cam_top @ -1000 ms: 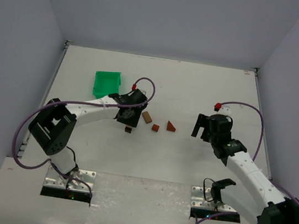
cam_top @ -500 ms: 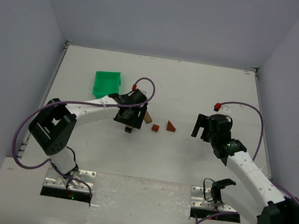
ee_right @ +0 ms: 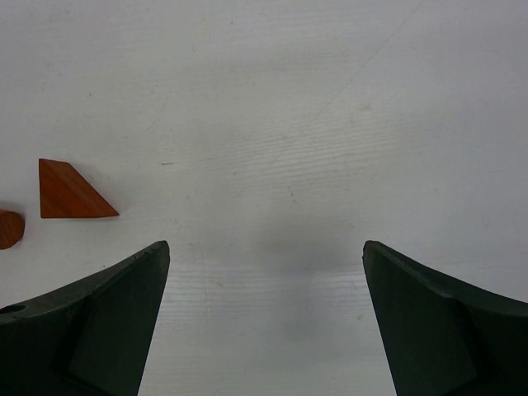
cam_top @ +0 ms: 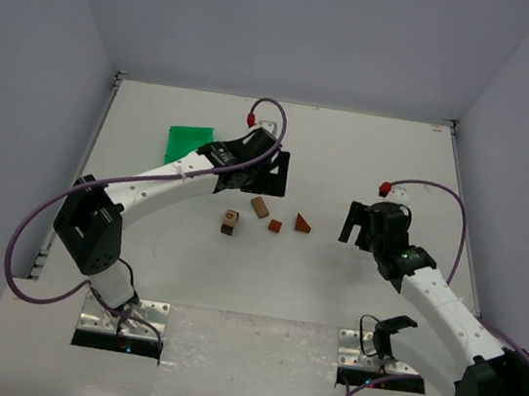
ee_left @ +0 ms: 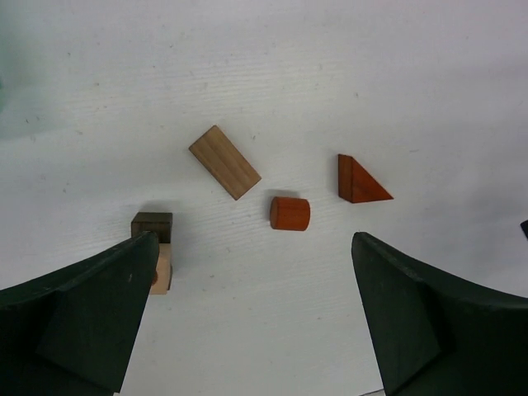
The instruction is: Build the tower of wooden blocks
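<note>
Several small wood pieces lie mid-table. A tan cube [cam_top: 230,217] [ee_left: 162,268] rests on a dark cube [cam_top: 227,229] [ee_left: 152,225] as a two-piece stack. To its right are a tan bar [cam_top: 260,206] [ee_left: 224,162], a short red-brown cylinder [cam_top: 275,226] [ee_left: 289,213] and a red-brown wedge [cam_top: 303,223] [ee_left: 359,181] [ee_right: 70,191]. My left gripper [cam_top: 275,173] [ee_left: 254,247] hangs open high above the pieces, holding nothing; its left finger hides part of the tan cube. My right gripper [cam_top: 356,228] [ee_right: 264,247] stands open and empty to the right of the wedge.
A green plastic bin [cam_top: 189,138] sits at the back left, partly covered by the left arm. The cell's walls close the table [cam_top: 350,151] on three sides. Bare white surface lies under the right gripper.
My left gripper opened, let go of the tan cube on the dark cube, and rose up and toward the back. The right arm stayed still.
</note>
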